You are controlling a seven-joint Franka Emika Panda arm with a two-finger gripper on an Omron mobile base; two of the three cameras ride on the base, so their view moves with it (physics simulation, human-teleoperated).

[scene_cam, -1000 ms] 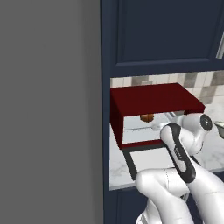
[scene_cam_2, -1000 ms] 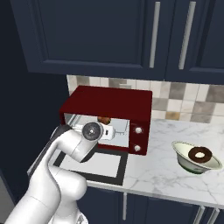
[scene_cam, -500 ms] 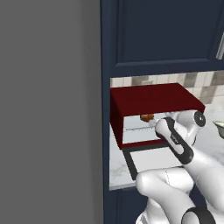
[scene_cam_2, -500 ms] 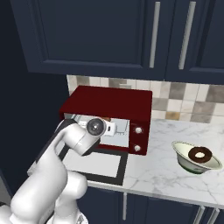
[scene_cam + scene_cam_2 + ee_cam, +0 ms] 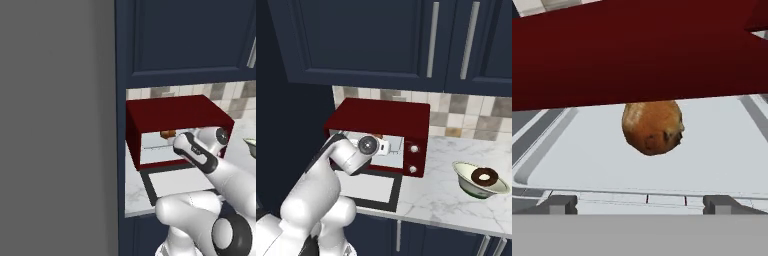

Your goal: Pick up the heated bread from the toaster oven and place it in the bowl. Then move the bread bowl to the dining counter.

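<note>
The dark red toaster oven sits on the white marble surface in the middle of the right base view, below navy wall cabinets and in front of a tiled backsplash. Its glass door is folded down flat onto the surface in front of it, and its two white knobs show on the right of its face. In the left base view the same oven stands right of centre, with the heated bread showing as a small brown lump in the opening. The white arm reaches up from the lower left of the right base view to the oven's mouth. In the hand view the bread lies at the centre of the frame on the grey inner tray, its top edge meeting the red upper lip of the oven. The hand has its two dark fingertips standing wide apart at the bottom of that frame, with nothing between them and short of the bread. At the right of the right base view the pale bowl rests on the surface well apart from the oven, and a dark ring-shaped item lies inside it.
</note>
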